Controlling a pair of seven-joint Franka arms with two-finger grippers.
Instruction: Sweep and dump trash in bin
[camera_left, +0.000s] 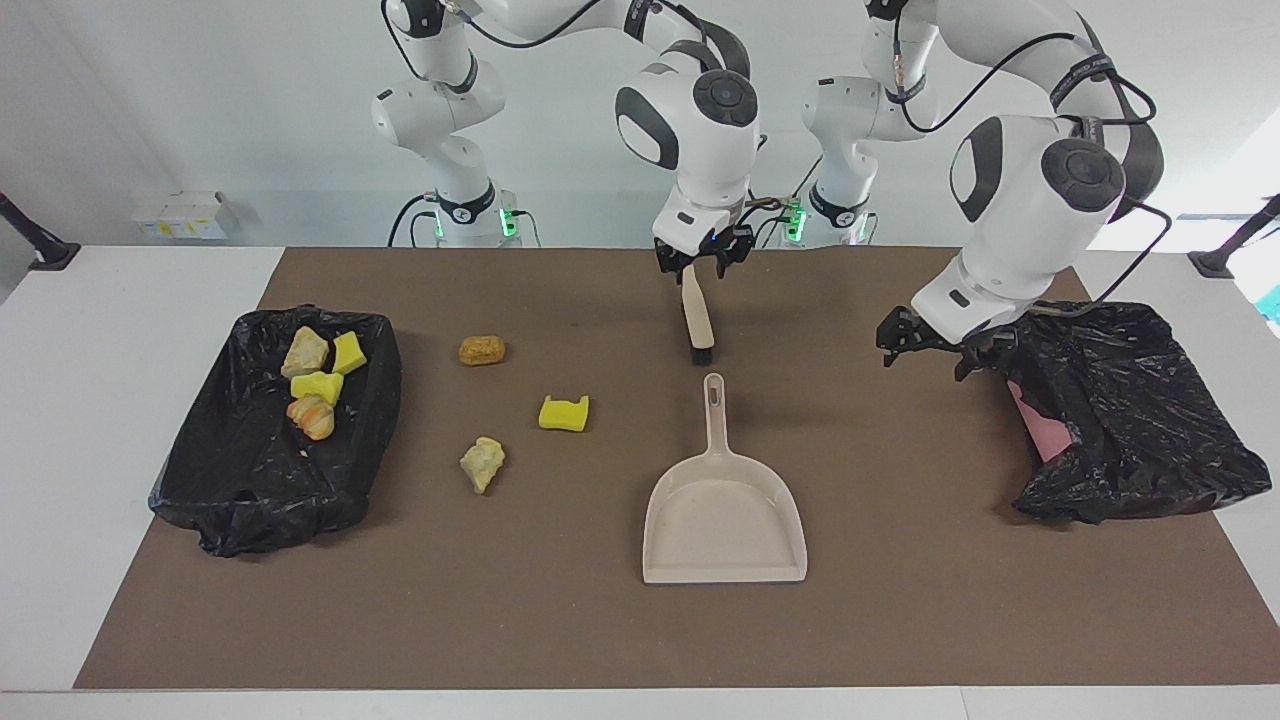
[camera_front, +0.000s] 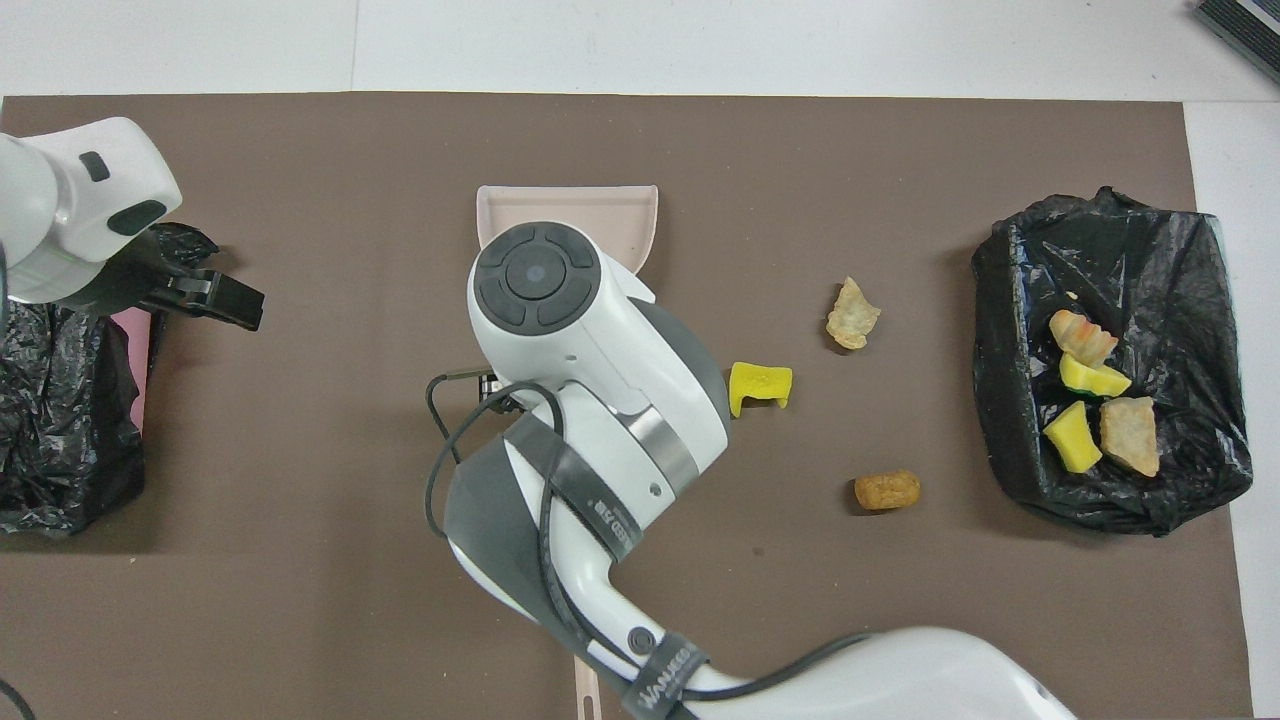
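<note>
Over the mat, right gripper (camera_left: 703, 262) part open and empty, brush (camera_left: 697, 320) lying on the mat; left gripper (camera_left: 925, 347) fingers unclear.

Seven trash lumps (camera_left: 400, 395) noted, none held. Three lie loose on the brown mat of the desk (camera_left: 600, 620): an orange-brown lump (camera_left: 482, 350) nearest the robots; a bright yellow foam piece (camera_left: 564, 413) with a notched edge, farther out and toward the dustpan (camera_left: 724, 525); and a pale beige rocky chunk (camera_left: 483, 464) farthest from the robots. All three are well apart from one another.

Four sit clustered inside the black-lined bin (camera_left: 250, 490) at the right arm's end: a beige rocky chunk (camera_left: 304, 352), two yellow foam pieces (camera_left: 349, 352) (camera_left: 317, 386), and a pale orange-tinged lump (camera_left: 312, 416), each touching or just beside its neighbour.
</note>
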